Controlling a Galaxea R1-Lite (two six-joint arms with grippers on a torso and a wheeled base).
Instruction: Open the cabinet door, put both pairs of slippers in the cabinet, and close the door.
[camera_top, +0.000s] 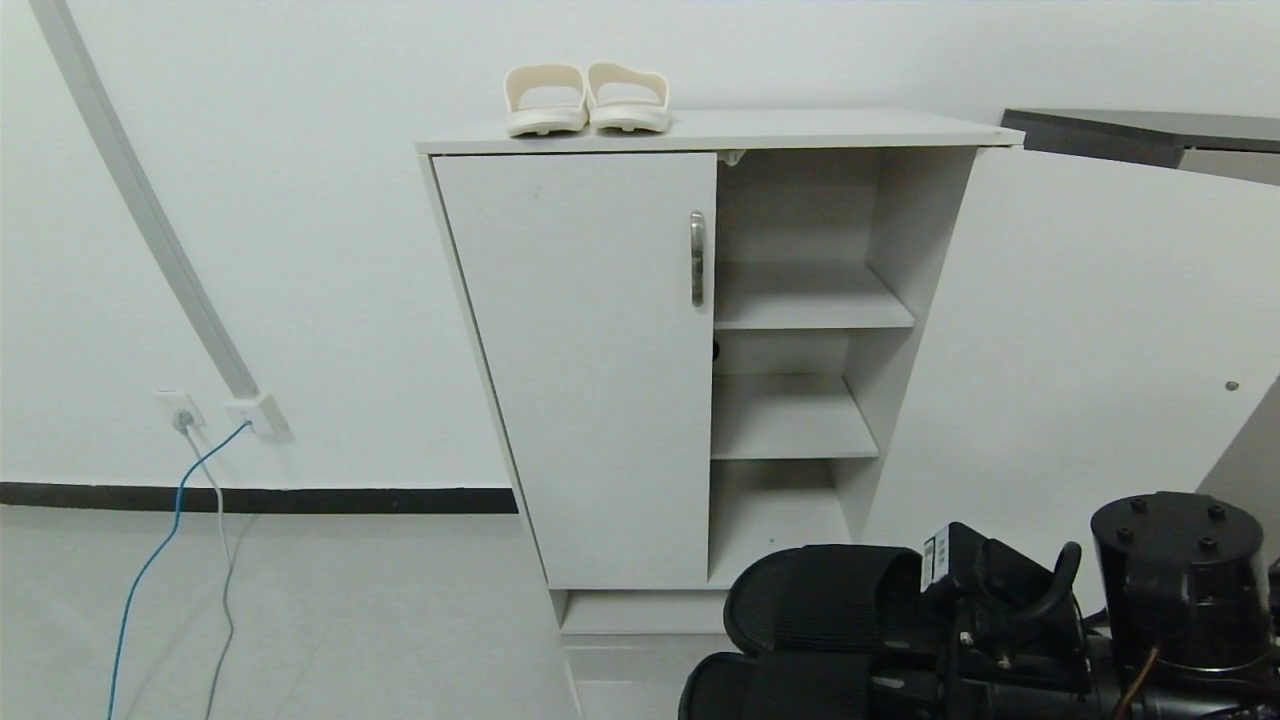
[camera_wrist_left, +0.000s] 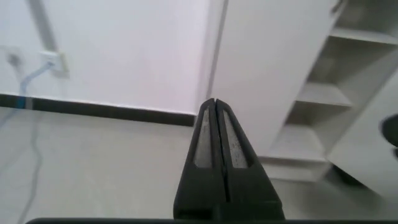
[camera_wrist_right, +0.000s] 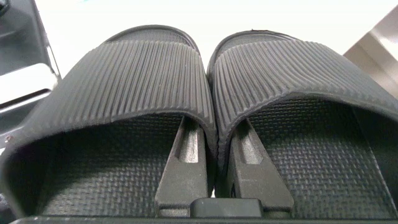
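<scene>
- Found the right gripper (camera_wrist_right: 216, 171) closed partway on the pair of black slippers (camera_wrist_right: 143, 81), one finger (camera_wrist_right: 181, 168) inside each slipper and the two touching inner walls pinched between them.
- Saw a small white label (camera_top: 935, 560) on that gripper's housing, its print too small to read.
- Found the left gripper (camera_wrist_left: 214, 143) fully closed, pads pressed together, with nothing held.
- Saw the cabinet (camera_top: 850, 125) ahead of and above the right gripper, with its right door (camera_top: 1090, 330) standing wide open and its left door (camera_top: 580, 380) flush, the handle (camera_top: 697, 258) at its inner edge.
- Saw three open compartments just beyond the black slippers' toes, divided by two shelves (camera_top: 805, 300), the lowest nearest the gripper.
- Saw the cream slippers (camera_top: 587, 98) high above the right gripper, side by side at the front edge of the cabinet top.
- Noted bare floor (camera_wrist_left: 93, 155) beyond the left gripper, with cables (camera_top: 150, 560) trailing by the wall.
</scene>
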